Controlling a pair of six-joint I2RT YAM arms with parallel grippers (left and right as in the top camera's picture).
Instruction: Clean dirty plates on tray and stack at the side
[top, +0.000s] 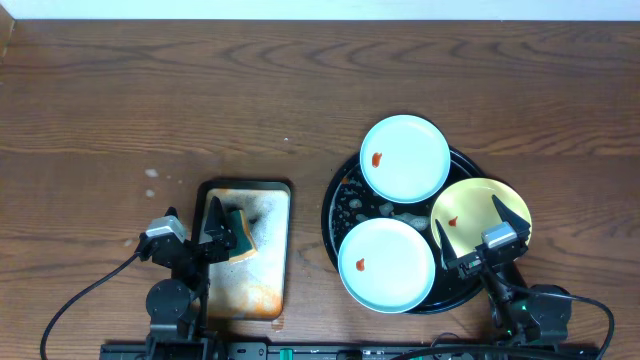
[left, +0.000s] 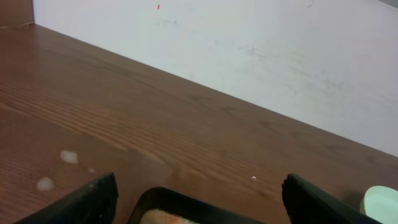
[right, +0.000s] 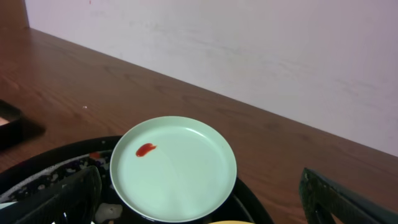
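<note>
The round black tray with white soapy flecks holds three plates. One mint plate lies at the back and another mint plate at the front. A yellow plate sits on the right. Each has a small red-orange spot. My right gripper hovers open over the yellow plate. In the right wrist view the right gripper frames the back mint plate, with nothing between its fingers. My left gripper is open over the left edge of the metal tray, holding nothing; the left gripper straddles that tray's edge.
A rectangular stained metal tray lies at the front left with a green and yellow sponge on it. Small white soap flecks mark the wood to the left of it. A pale wall stands beyond the table's far edge.
</note>
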